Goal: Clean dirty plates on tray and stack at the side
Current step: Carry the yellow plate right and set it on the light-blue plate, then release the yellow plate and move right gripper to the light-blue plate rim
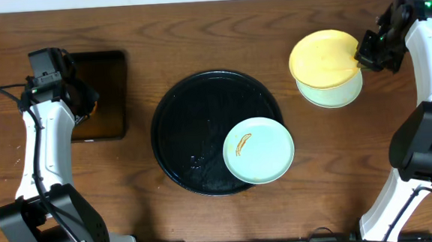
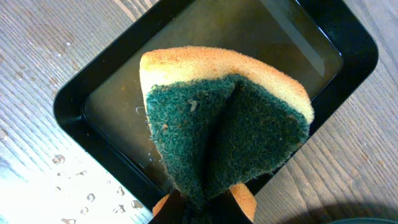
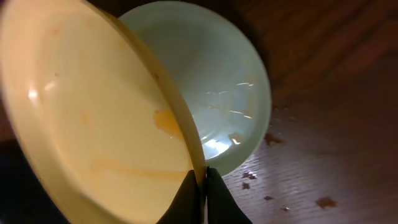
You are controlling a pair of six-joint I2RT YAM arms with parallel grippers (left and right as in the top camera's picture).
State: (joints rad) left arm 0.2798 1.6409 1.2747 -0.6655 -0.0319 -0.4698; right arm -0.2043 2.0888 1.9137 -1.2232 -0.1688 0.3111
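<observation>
1. One pale plate (image 1: 333,95) lies on the desk (image 1: 195,32) to the right of the round tray (image 1: 193,115) and apart from it. In the right wrist view its bowl looks wiped and wet, so I judge it to be the start of the stack.
2. The right end effector (image 3: 203,190) is closed on the rim of the yellow plate (image 1: 323,56) and holds it tilted over that pale plate. I cannot tell whether the two plates touch.
3. The yellow plate shows faint orange traces on its face (a patch near the rim and a thin streak lower down), so it may not be fully clean. Stacking it seems to be the step in hand.
4. The third plate (image 1: 258,150), pale blue-white, sits at the lower right of the round tray and overhangs its rim, with an orange-brown smear in the middle. It is the work left: wipe it, then stack it.
5. The left end effector (image 2: 204,210) is clamped on a sponge (image 2: 230,118), green scouring side toward the camera. It holds the sponge above the small rectangular tray (image 2: 357,53) at the left of the desk, which contains murky liquid.
6. Water droplets (image 2: 68,180) lie beside that small tray, and water drops (image 3: 268,138) lie on the desk near the stack. The sponge's way to the smeared plate crosses only the small tray's edge, a strip of bare desk and the round tray's wet floor, and the arms are well apart.
</observation>
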